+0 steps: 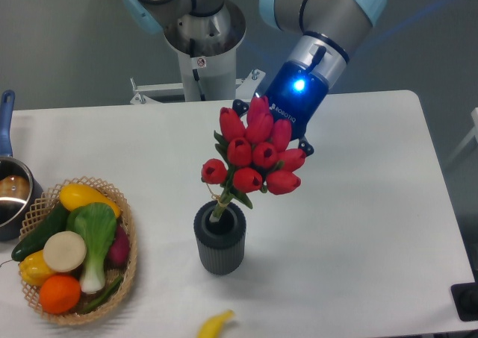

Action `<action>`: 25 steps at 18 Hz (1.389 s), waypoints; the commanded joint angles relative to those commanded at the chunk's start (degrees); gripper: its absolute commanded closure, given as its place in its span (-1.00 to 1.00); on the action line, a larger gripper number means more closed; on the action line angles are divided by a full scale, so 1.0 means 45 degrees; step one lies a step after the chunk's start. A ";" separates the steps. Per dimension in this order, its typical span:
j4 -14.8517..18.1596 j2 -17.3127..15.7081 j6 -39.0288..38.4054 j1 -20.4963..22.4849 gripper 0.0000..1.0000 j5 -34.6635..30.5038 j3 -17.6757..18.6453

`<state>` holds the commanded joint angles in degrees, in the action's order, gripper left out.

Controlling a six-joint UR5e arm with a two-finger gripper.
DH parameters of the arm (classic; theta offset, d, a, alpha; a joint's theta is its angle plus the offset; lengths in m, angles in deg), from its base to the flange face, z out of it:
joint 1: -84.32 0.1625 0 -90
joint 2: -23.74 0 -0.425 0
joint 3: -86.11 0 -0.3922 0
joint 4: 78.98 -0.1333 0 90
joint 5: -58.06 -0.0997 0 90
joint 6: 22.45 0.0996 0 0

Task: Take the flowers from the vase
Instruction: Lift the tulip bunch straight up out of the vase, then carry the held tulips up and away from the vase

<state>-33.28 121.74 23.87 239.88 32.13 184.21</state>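
Observation:
The flowers point(254, 153), a bunch of red tulip buds with green leaves, hang tilted above the vase point(219, 239). Their green stems still reach down into the vase's round mouth. The vase is dark grey and ribbed and stands upright on the white table point(358, 204). My gripper point(275, 135) sits behind the buds, coming in from the upper right, with a blue light on its wrist. Its fingers are mostly hidden by the blooms, and it is shut on the bunch.
A woven basket point(128, 263) of vegetables and fruit stands at the left front. A pot point(10, 192) with a blue handle sits at the left edge. A yellow banana tip point(215, 324) shows at the bottom edge. The robot base point(202, 47) stands behind the table.

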 joint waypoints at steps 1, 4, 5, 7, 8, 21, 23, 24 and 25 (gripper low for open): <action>0.0000 0.0019 -0.0136 0.0039 0.36 0.0078 -0.0176; 0.0020 0.0039 -0.0683 0.0390 0.36 0.0098 -0.0898; 0.0020 0.0058 -0.0820 0.0410 0.36 0.0079 -0.1055; 0.0020 0.0059 -0.1190 0.0702 0.36 0.0079 -0.1329; 0.0020 0.0039 -0.1463 0.0858 0.36 0.0079 -0.1446; 0.0039 0.0762 0.2243 0.3164 0.36 -0.0584 -0.1622; 0.0039 0.0820 0.2479 0.3359 0.36 -0.0741 -0.1661; 0.0020 0.0917 0.2499 0.3360 0.36 -0.0819 -0.1662; 0.0020 0.1015 0.2519 0.3360 0.36 -0.0839 -0.1681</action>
<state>-33.19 126.30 35.21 255.00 28.36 176.64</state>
